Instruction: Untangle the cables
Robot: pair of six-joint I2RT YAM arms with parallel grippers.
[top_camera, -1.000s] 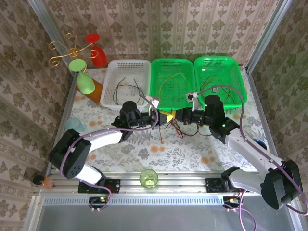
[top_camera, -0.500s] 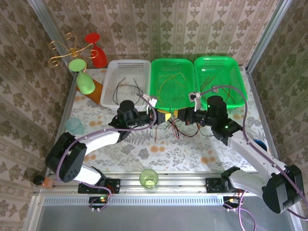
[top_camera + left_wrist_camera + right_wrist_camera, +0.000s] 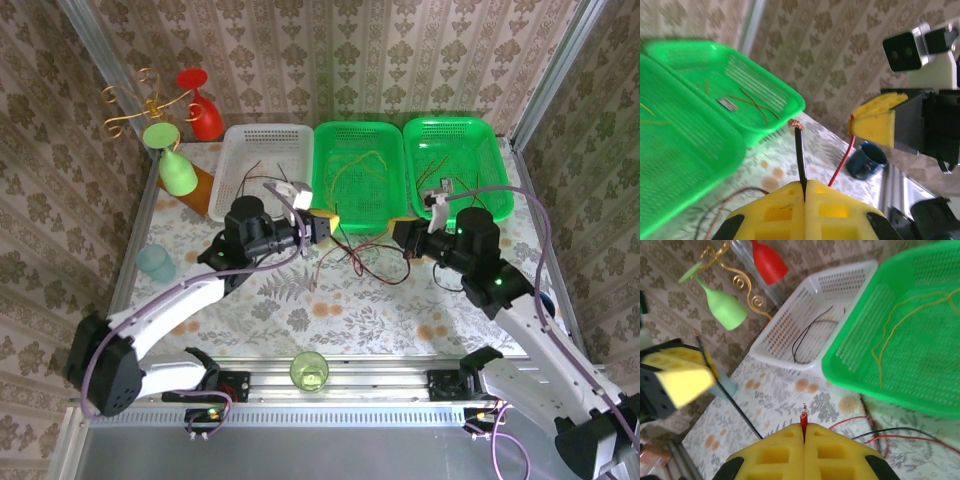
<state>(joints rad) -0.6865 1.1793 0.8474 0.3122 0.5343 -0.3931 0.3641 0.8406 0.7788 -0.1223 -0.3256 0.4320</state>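
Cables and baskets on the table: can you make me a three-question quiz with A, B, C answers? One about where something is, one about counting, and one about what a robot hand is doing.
1. Where does the yellow cable lie?
A. in a blue box
B. in the middle green basket
C. in a drawer

2. How many green baskets are there?
A. one
B. four
C. two

3. What is the left hand doing?
A. pinching a black cable
B. standing wide open
C. holding a spoon

Answers: 1 B, its loops lie on that basket's mesh. 2 C, the middle one and the right green basket stand side by side. 3 A, it is shut on the cable, whose end sticks up out of it.
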